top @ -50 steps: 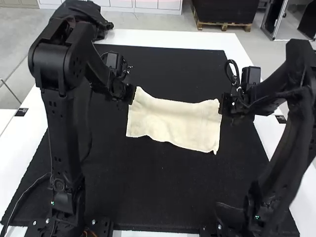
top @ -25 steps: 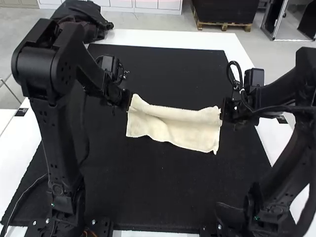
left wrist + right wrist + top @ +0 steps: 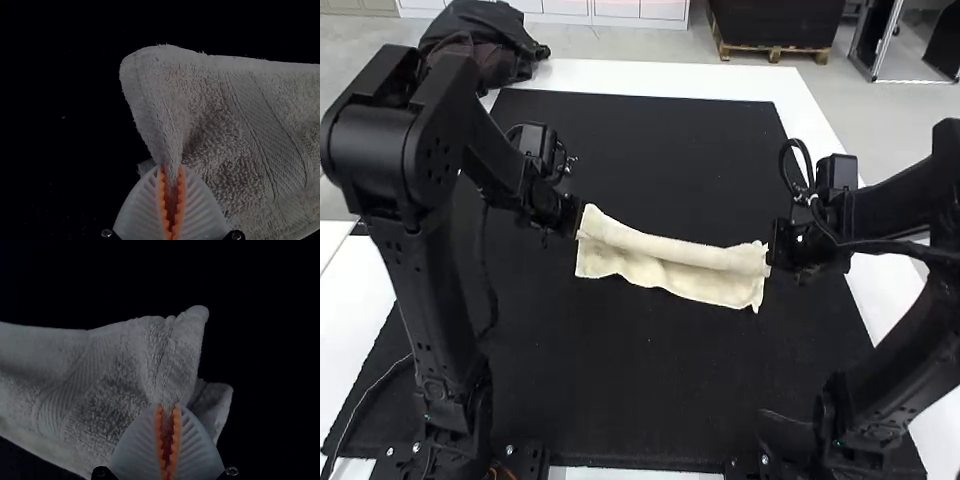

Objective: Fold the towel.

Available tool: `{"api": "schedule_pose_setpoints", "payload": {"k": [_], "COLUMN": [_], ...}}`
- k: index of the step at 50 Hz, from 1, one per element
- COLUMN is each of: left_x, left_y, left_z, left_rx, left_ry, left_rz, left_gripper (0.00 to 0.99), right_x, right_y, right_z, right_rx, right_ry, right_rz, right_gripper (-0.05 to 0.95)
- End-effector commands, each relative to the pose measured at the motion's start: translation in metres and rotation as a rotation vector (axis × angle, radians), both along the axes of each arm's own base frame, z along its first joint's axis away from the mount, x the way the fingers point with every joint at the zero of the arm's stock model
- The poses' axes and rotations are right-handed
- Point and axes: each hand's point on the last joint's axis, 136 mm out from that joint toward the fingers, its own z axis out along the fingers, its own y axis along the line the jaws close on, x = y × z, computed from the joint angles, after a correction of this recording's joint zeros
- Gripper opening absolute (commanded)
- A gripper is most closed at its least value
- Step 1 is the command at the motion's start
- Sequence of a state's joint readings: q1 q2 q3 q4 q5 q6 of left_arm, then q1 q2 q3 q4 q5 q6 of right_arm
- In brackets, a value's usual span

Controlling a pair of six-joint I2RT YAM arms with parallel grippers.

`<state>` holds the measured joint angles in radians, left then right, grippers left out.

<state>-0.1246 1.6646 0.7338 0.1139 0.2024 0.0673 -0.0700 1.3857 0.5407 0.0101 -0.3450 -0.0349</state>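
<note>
My left gripper (image 3: 578,216) is at the left end of the cream towel (image 3: 692,278) in the high view, and my right gripper (image 3: 772,246) is at its right end. The towel's far edge is lifted and curls over the part lying on the mat. In the left wrist view, the left gripper (image 3: 171,170) pinches the towel (image 3: 210,120) near a corner. Seen from the right wrist, the right gripper (image 3: 168,410) is closed on bunched towel (image 3: 125,380) near another corner, with a flap of cloth behind.
A black mat (image 3: 650,390) covers most of the white table (image 3: 660,78). Dark fabric (image 3: 485,45), crumpled, lies at the table's far left corner.
Both grippers have come nearer to the arms' bases, bringing the towel's far edge over its near part. The visible towel area has become narrower.
</note>
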Motion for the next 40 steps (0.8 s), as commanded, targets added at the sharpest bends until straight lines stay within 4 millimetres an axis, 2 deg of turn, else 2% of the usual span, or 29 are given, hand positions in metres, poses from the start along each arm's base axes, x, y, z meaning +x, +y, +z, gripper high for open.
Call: {"api": "schedule_pose_setpoints", "payload": {"k": [1, 11, 25, 29, 31, 33, 34, 35, 40], "left_x": [-0.003, -0.016, -0.022, -0.025, -0.027, -0.027, -0.028, -0.030, -0.034], "left_y": [0.006, 0.007, 0.008, 0.009, 0.010, 0.012, 0.012, 0.012, 0.013], "left_z": [0.007, -0.007, -0.015, -0.019, -0.020, -0.022, -0.023, -0.024, -0.028], "left_rx": [0.010, 0.016, 0.021, 0.026, 0.038, 0.048, 0.049, 0.050, 0.051], "left_ry": [-0.022, 0.008, -0.013, -0.016, -0.022, -0.025, -0.026, -0.025, -0.014], "left_rz": [0.006, 0.004, 0.005, 0.006, -0.003, 0.002, 0.003, 0.004, 0.004], "left_gripper": [0.028, 0.028, 0.028, 0.043, 0.110, 0.225, 0.316, 0.441, 0.811], "right_x": [-0.004, -0.019, -0.030, -0.029, -0.028, -0.028, -0.027, -0.026, -0.025], "right_y": [-0.003, -0.002, -0.008, -0.013, -0.016, -0.016, -0.017, -0.017, -0.017], "right_z": [0.008, -0.004, -0.022, -0.025, -0.025, -0.025, -0.025, -0.024, -0.023], "right_rx": [-0.009, -0.018, -0.069, -0.103, -0.115, -0.118, -0.119, -0.122, -0.121], "right_ry": [-0.032, 0.009, 0.033, 0.014, 0.006, 0.002, 0.001, -0.004, -0.005], "right_rz": [0.016, 0.032, 0.025, 0.018, 0.009, 0.007, 0.006, 0.004, 0.005], "right_gripper": [-0.02, -0.02, -0.02, 0.07, 0.20, 0.31, 0.36, 0.45, 0.66]}}
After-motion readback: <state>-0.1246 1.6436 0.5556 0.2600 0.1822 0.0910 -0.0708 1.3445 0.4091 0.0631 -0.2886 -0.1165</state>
